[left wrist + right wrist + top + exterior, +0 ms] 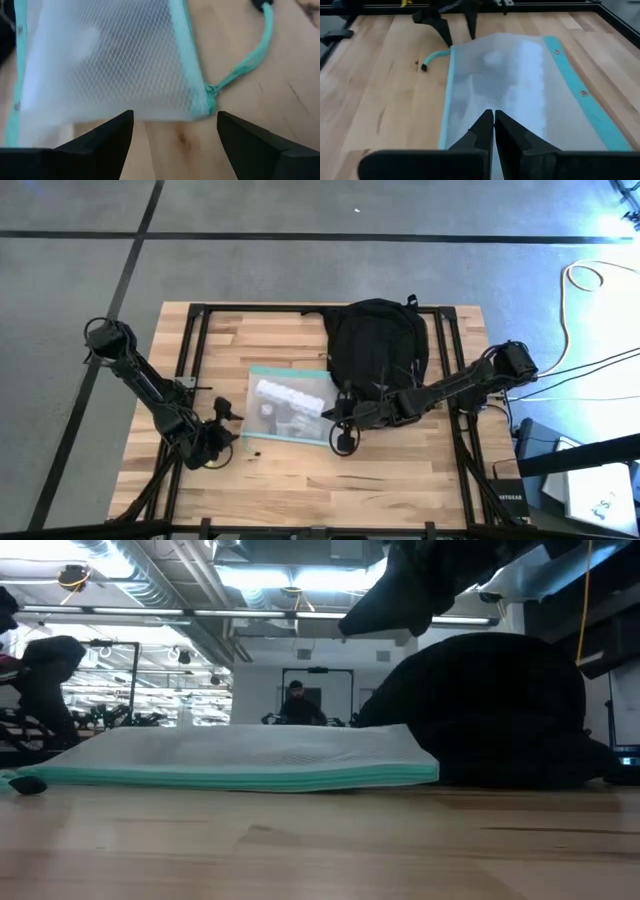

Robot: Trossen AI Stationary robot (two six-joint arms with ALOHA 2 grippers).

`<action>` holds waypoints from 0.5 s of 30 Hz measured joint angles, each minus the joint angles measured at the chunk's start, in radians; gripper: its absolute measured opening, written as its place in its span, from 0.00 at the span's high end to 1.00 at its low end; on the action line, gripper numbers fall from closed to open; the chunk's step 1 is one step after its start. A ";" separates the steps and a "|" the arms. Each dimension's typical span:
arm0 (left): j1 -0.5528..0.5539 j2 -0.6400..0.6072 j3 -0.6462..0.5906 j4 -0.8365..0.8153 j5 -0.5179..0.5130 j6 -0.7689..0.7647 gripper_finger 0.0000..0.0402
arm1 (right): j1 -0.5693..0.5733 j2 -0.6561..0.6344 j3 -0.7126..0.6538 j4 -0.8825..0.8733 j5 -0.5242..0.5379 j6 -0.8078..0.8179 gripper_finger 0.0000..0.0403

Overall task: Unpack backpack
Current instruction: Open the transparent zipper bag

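On the pale wooden slatted table (400,480) we saw a large black fabric backpack (377,340) lying toward the far edge. Just beside it lay a clear mesh pouch with teal edging (290,408), pale objects inside. The left gripper (226,420) sat close to the pouch's left edge; the right gripper (338,416) reached its right edge.

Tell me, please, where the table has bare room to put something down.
Bare wood lies left of the pouch behind the left pincer, and along the front edge of the table. Crowded: between pouch and backpack, where the right pincer sits.
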 joint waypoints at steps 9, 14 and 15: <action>0.024 0.043 0.010 0.018 -0.004 0.005 0.32 | 0.000 0.000 0.000 0.001 0.005 0.001 1.00; 0.045 0.043 0.010 0.017 0.011 0.000 0.32 | 0.000 0.000 0.000 0.001 0.005 0.001 1.00; 0.045 0.043 0.010 0.017 0.010 0.000 0.32 | 0.000 0.000 0.000 0.001 0.005 0.001 1.00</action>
